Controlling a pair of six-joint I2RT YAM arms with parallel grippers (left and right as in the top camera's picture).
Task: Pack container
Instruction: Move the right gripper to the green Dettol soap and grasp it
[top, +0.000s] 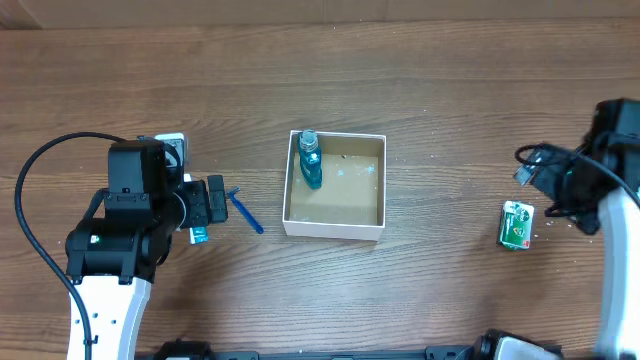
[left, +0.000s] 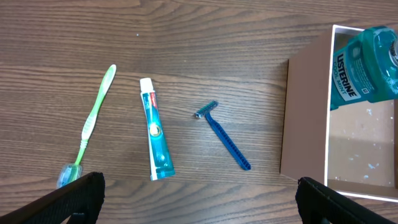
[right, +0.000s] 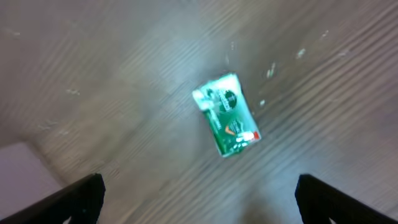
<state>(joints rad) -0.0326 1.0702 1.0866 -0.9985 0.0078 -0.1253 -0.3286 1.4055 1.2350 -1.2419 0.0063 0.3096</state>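
Observation:
The container (top: 333, 230) is a shallow white-walled box with a brown floor at the table's middle. A blue mouthwash bottle (top: 310, 160) lies in its left part. The left wrist view also shows the container (left: 305, 118) and the bottle (left: 367, 68). My left gripper (top: 215, 203) is open and empty, left of the box, above a blue razor (left: 224, 137), a toothpaste tube (left: 155, 130) and a green toothbrush (left: 93, 121). Its fingers (left: 199, 199) are wide apart. My right gripper (top: 548, 180) is open and empty (right: 199, 199), above a green packet (right: 227, 115).
The razor (top: 245, 212) lies between my left gripper and the box. The green packet (top: 517, 224) lies alone at the right. A small white camera (top: 172, 142) sits on my left arm. The right wrist view is blurred.

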